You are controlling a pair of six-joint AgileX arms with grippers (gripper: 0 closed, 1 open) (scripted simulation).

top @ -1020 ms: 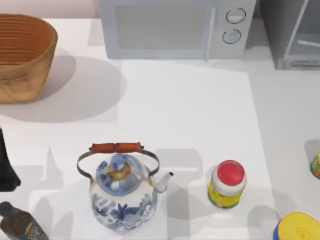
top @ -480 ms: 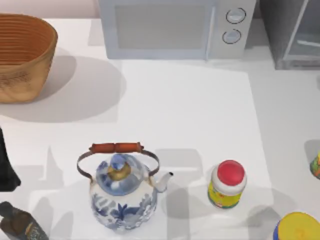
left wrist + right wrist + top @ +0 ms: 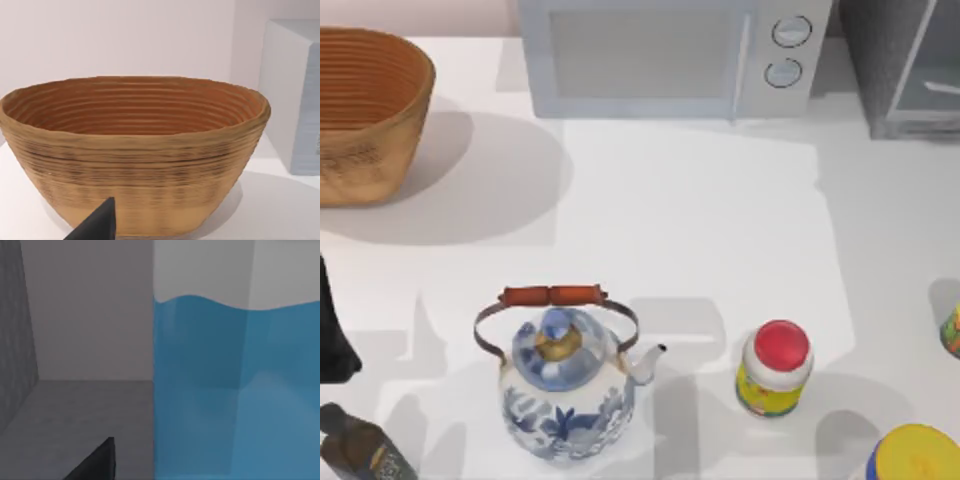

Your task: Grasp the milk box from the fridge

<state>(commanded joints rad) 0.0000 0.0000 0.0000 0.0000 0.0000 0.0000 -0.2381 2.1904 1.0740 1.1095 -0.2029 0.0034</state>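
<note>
The milk box (image 3: 235, 390) stands very close in the right wrist view, light blue with a white top, inside the fridge (image 3: 75, 410) on its grey floor. A dark part of my right gripper (image 3: 97, 462) shows low down beside the box. In the top view the fridge (image 3: 905, 70) is the dark grey cabinet at the back right corner. My left arm (image 3: 332, 335) is parked at the table's left edge, and a dark tip of my left gripper (image 3: 97, 225) points at the basket.
A white microwave (image 3: 665, 55) stands at the back centre and a woven basket (image 3: 365, 110) at the back left. A blue-and-white kettle (image 3: 565, 385), a red-capped yellow jar (image 3: 775, 370), a yellow-lidded tub (image 3: 915, 455) and a dark bottle (image 3: 360, 450) line the front.
Shadows on the right side of the table have shifted a little. The objects on the table and the left arm have not moved.
</note>
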